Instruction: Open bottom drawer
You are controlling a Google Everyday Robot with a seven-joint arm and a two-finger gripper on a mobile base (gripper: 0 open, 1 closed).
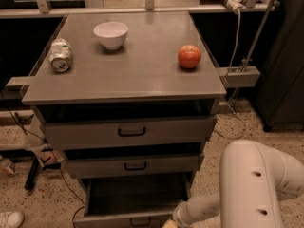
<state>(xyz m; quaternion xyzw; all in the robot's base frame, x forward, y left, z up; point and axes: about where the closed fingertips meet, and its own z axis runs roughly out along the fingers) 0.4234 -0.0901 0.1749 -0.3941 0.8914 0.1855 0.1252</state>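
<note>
The bottom drawer [135,196] of the grey cabinet stands pulled out, and its plain grey inside shows. Its narrow front [114,219] with a small black handle [141,221] lies at the frame's lower edge. My gripper [167,224] is at the very bottom of the view, just right of that handle and mostly cut off by the frame. The white forearm [199,209] leads to it from the lower right.
The top drawer [128,132] and middle drawer [133,165] sit slightly out. On the cabinet top [142,75] are a tipped can [61,55], a white bowl [111,34] and a red apple [189,56]. My arm's bulky white link [259,184] fills the lower right. Cables lie on the floor at left.
</note>
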